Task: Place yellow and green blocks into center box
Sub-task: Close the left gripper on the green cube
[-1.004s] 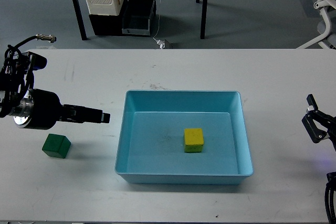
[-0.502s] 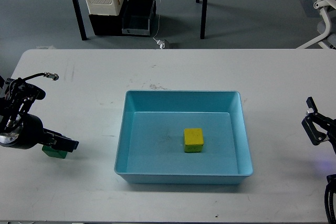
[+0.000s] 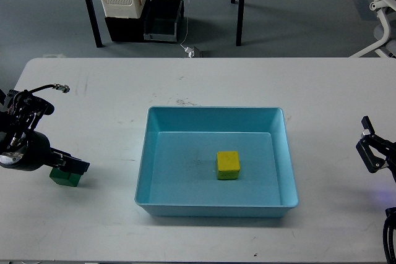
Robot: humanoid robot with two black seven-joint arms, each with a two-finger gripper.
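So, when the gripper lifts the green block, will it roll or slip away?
Rolling seems unlikely: the green block is a cube with flat faces, resting flat on the table. It probably stays stiff, since its edges look crisp. Its parallel sides should suit the left gripper, though a smooth finish might slip slightly.

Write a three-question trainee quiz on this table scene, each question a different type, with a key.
1. True or false: the yellow block lies inside the blue box.
2. Which gripper is at the green block? A) left gripper B) right gripper
3. Fill in: the block outside the box is ____.

Key: 1 true; 2 A; 3 green.
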